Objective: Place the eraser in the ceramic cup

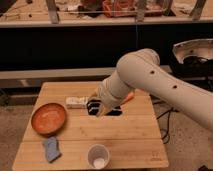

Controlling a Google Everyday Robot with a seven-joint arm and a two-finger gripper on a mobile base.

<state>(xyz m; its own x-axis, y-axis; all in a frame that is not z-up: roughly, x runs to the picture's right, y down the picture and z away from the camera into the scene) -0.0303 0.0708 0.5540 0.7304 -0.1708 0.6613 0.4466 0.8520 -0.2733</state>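
Observation:
The eraser (76, 102), a small white block, lies on the wooden table (135, 132) left of centre near the back. My gripper (98, 108) is high over the table just to the right of the eraser. The ceramic cup (98, 156), small, round and pale, stands upright near the table's front edge, well in front of the gripper. Something white lies at its bottom.
An orange-brown round plate (49, 119) sits at the table's left. A blue cloth-like thing (51, 149) lies at the front left. An orange object (129, 97) shows behind my arm. A dark shelf with clutter runs behind the table.

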